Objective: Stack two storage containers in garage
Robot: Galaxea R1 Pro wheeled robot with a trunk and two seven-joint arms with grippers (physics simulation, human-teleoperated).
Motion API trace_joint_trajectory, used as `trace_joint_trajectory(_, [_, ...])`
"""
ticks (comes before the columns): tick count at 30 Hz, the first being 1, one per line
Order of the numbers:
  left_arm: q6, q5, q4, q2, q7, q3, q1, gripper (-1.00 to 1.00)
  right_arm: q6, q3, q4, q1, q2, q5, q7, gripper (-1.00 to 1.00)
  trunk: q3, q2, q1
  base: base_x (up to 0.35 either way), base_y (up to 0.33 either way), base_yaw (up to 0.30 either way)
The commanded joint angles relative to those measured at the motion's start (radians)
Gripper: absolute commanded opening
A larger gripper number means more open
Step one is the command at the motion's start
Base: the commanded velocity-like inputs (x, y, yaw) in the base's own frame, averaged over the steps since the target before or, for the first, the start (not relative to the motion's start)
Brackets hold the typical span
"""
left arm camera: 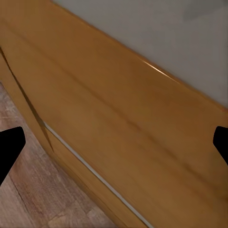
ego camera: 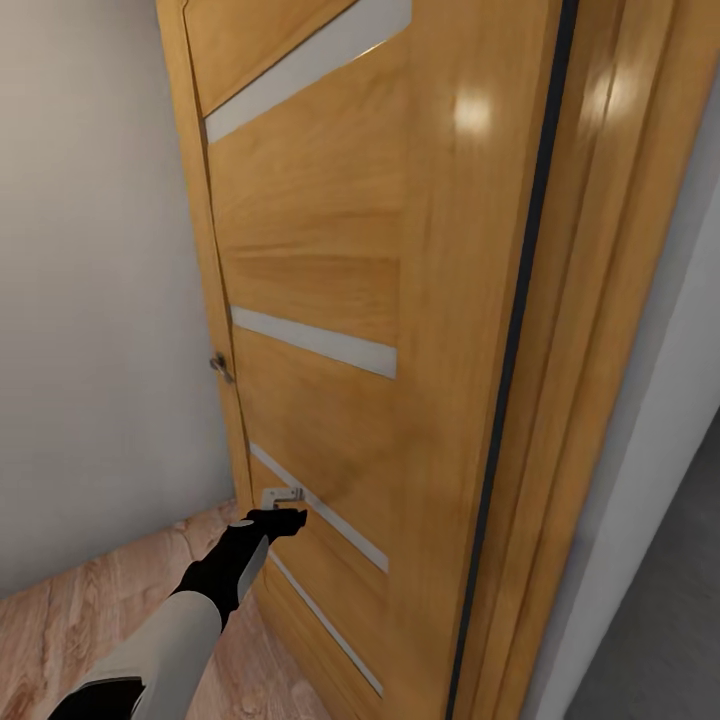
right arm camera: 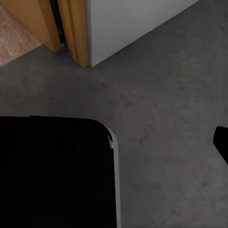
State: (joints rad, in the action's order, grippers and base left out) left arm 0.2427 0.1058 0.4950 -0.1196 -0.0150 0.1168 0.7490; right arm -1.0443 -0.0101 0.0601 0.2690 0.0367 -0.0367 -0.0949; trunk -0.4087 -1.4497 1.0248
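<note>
1. Walls first: at the far left of the head view we see a plain grey wall, meeting a strip of light wood plank floor in the lower left corner.

2. Our left arm rises from the lower left of that frame, and its left tool sits just at the face of the wooden door, low down. We judge it is merely held out in front of the door leaf while we pass through.

3. In the left wrist view the two dark fingertips stand at opposite edges of the frame, so the left tool is spread wide and grips nothing; honey-coloured door panel lies between them.

4. The door carries pale slanted strips and a small handle at its left edge; the frame runs down right of centre.

5. At the lower right, dark grey concrete floor begins past a white wall, likely the garage side.

6. The right wrist view looks down on that concrete, with the door frame foot at upper left, a black robot part at lower left, and one fingertip of the right tool at the right edge; we cannot tell how far it is open.

7. No storage container appears here, so we cannot say where they sit or describe their look.
</note>
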Motion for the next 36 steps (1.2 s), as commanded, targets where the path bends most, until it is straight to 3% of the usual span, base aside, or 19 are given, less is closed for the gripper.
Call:
trace_joint_trajectory(1, [0.005,0.006,0.004,-0.002,-0.005,0.007,0.001,1.0,-0.003,0.0,0.001,-0.001,0.0,-0.005,-0.005,1.0,-0.001,0.0,0.0,0.185,0.0,0.0])
trace_joint_trajectory(8, [0.005,0.005,0.003,-0.001,-0.005,0.007,0.0,1.0,-0.003,0.0,0.001,-0.001,0.0,-0.005,-0.006,1.0,-0.001,0.0,0.0,0.159,0.0,0.0])
trace_joint_trajectory(36, [0.006,0.005,0.003,0.0,-0.005,0.007,0.0,1.0,-0.003,-0.001,0.001,-0.001,0.0,-0.005,-0.003,1.0,0.0,0.0,0.0,0.003,0.0,-0.006])
